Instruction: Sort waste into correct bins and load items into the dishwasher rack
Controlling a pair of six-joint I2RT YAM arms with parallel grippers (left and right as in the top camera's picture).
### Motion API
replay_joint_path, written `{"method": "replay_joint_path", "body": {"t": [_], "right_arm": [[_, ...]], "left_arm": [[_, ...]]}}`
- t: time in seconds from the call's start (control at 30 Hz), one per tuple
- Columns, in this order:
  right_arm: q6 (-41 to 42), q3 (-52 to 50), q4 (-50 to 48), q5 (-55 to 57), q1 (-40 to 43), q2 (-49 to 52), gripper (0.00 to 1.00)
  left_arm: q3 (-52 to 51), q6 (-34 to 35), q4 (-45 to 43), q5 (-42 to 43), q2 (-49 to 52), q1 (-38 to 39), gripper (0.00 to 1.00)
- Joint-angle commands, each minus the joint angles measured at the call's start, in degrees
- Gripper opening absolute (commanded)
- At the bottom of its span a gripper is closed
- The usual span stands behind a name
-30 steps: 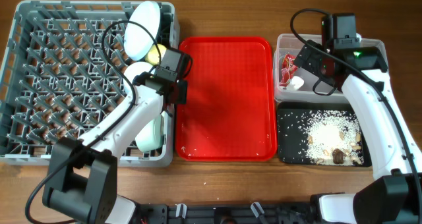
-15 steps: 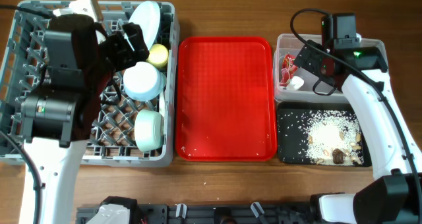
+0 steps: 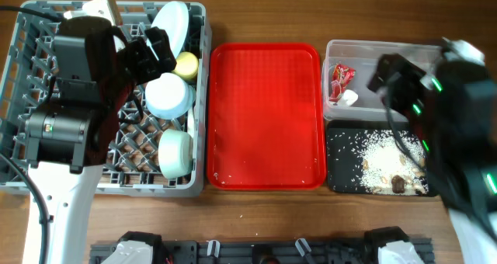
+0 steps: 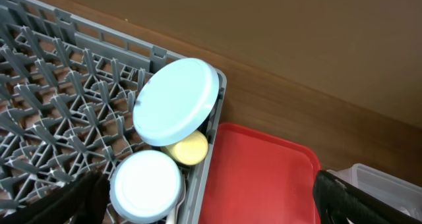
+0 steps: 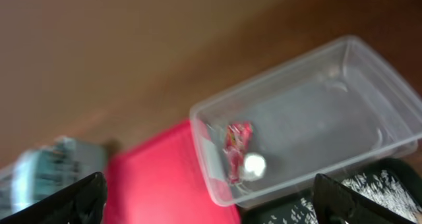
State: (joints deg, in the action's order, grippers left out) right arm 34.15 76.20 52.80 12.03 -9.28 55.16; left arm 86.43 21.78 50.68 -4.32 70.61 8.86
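The grey dishwasher rack (image 3: 17, 58) (image 4: 59, 85) holds a tilted light blue plate (image 3: 171, 23) (image 4: 177, 102), a yellow cup (image 3: 185, 63) (image 4: 187, 148), a second light blue round dish (image 3: 169, 95) (image 4: 146, 184) and a pale green bowl (image 3: 175, 151). A white utensil handle (image 4: 173, 215) pokes out under the round dish. The clear tub (image 3: 373, 53) (image 5: 316, 112) holds the red wrapper (image 3: 339, 78) (image 5: 237, 141) and white tissue (image 3: 350, 98) (image 5: 254, 163). The black tray (image 3: 338, 178) (image 5: 389, 184) holds rice scraps (image 3: 388, 155). My left gripper (image 3: 155, 46) (image 4: 211, 204) is open and empty, high above the rack's right side. My right gripper (image 3: 384, 74) (image 5: 211, 204) is open and empty, high above the tub.
The flat red serving tray (image 3: 264, 116) (image 4: 264, 178) (image 5: 165, 178) lies between the rack and the bins, with a few crumbs near its front edge. Both arms are raised close to the overhead camera and hide parts of the rack and bins.
The left arm rose from the rack's right edge up toward the camera, uncovering the round dish. Then the right arm lifted from the tub and now looms large at the right.
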Motion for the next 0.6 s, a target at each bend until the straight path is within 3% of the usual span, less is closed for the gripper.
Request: {"method": "replay_joint_path", "body": {"t": [0.0,0.2,0.27,0.33,0.43,0.5,0.57], "right_arm": [[-0.98,0.17,0.02,-0.07,-0.2,-11.19,1.0],[-1.03,0.02,6.91,0.28,-0.44,-25.68,1.0],[-1.92,-3.04,4.31,-0.52,-0.52,-31.87,1.0],[-7.85,-11.26,-6.21,-0.87,-0.52,-38.64,1.0],[-22.51,-33.81,-37.66,-10.47,-0.52,-49.24,1.0],[-23.52,-47.74,-54.29,-13.84,-0.5,-51.82,1.0],[-21.88,-56.85,-62.23,-13.81,-0.46,-52.94,1.0]], "left_arm": [[-0.07,0.35,-0.17,0.85,0.0,-0.35,1.0],[-0.07,0.35,-0.17,0.85,0.0,-0.35,1.0],[-0.07,0.35,-0.17,0.85,0.0,-0.35,1.0],[-0.07,0.35,-0.17,0.85,0.0,-0.35,1.0],[-0.07,0.35,-0.17,0.85,0.0,-0.35,1.0],[-0.07,0.35,-0.17,0.85,0.0,-0.35,1.0],[-0.07,0.35,-0.17,0.85,0.0,-0.35,1.0]]}}
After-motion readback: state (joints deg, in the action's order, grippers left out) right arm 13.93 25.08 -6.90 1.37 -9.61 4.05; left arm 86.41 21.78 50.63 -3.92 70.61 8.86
